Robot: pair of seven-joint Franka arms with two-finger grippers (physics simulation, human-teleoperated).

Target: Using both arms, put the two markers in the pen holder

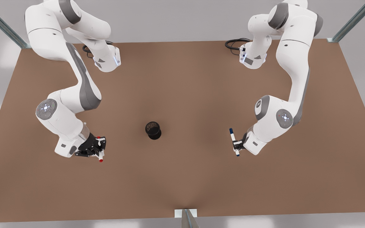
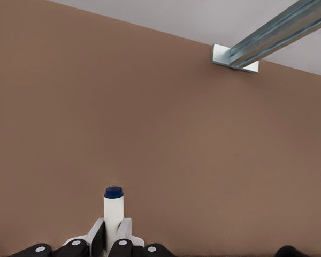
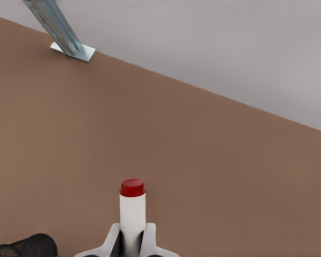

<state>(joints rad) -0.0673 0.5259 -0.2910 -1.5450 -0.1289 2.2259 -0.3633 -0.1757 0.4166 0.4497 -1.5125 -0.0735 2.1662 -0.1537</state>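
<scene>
The left hand (image 1: 237, 146) gripped the blue marker (image 1: 233, 142), the right hand (image 1: 97, 148) the red marker (image 1: 99, 149); each needed uprighting over the pen holder (image 1: 153, 130)

The table (image 1: 182, 177) is showing a plain matte brown, with no pattern. At its centre the pen holder (image 1: 153, 130) is showing black with a fine mesh texture. At about eight o'clock from it, a black gripper (image 1: 97, 148) is displaying a white-barrelled marker (image 3: 132, 217) with red ends. At about three o'clock, the other marker (image 2: 113, 213) is showing a white barrel with dark blue ends. Both arms (image 1: 74, 95) are gleaming white with grey joint sections. The corner struts (image 2: 273, 37) are shining silver-grey against pale grey surroundings.
</scene>
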